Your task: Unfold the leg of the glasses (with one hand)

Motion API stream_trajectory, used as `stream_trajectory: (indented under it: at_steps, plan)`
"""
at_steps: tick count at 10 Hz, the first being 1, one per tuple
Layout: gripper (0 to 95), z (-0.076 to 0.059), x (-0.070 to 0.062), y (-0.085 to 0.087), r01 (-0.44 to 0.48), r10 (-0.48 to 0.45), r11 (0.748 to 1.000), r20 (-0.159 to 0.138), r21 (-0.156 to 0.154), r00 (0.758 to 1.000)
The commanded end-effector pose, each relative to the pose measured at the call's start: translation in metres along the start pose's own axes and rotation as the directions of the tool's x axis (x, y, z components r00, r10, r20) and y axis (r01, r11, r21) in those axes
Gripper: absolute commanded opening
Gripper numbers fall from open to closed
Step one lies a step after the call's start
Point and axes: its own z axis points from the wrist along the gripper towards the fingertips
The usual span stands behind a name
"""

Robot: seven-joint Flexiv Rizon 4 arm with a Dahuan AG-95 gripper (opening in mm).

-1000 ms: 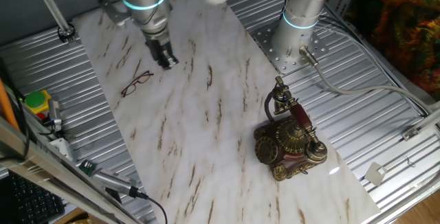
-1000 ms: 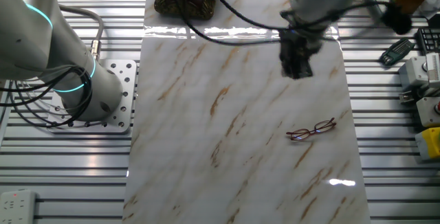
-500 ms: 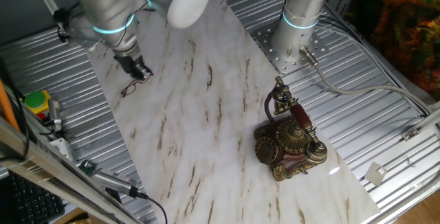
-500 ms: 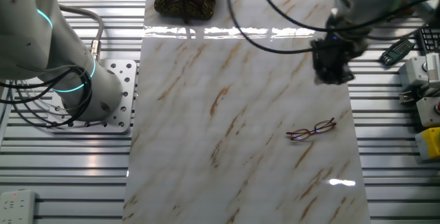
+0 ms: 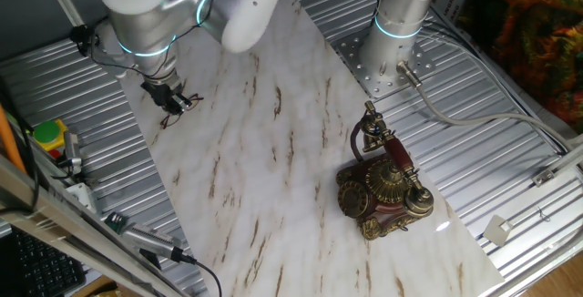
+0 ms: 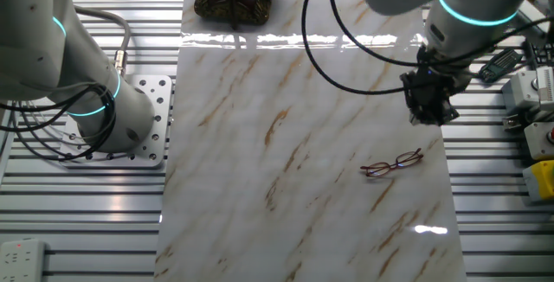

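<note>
The other fixed view shows the claw above the desk, apart from the wire-frame glasses lying just below it. Whether its fingers are spread, I cannot tell.

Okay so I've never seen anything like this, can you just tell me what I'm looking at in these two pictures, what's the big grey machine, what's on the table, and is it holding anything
Both pictures show the same table at the same moment, taken by two fixed cameras on different sides. The big grey machine is a robot arm with glowing cyan rings; its black two-finger gripper works as its hand. On the marble-patterned tabletop lie small wire-frame glasses, and at the far end from them stands an ornate antique telephone. In one view the gripper looks to be right at the glasses; the other view shows a clear gap between them, so it holds nothing. Whether its fingers are spread, I cannot tell.
</note>
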Motion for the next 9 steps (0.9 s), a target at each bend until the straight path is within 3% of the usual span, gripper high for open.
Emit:
stream_trajectory:
  at_steps: [1, 2, 4, 9]
  plan:
    - [0.0, 0.009, 0.0, -0.002, 0.027, -0.027, 1.0, -0.007, -0.002, 1.0]
    - [0.0, 0.01, -0.001, -0.003, 0.029, -0.029, 1.0, -0.007, -0.003, 1.0]
    - [0.0, 0.028, 0.0, -0.012, 0.058, -0.058, 0.998, -0.003, 0.001, 0.998]
    - [0.0, 0.042, -0.009, -0.019, 0.08, -0.08, 0.997, -0.004, 0.005, 0.997]
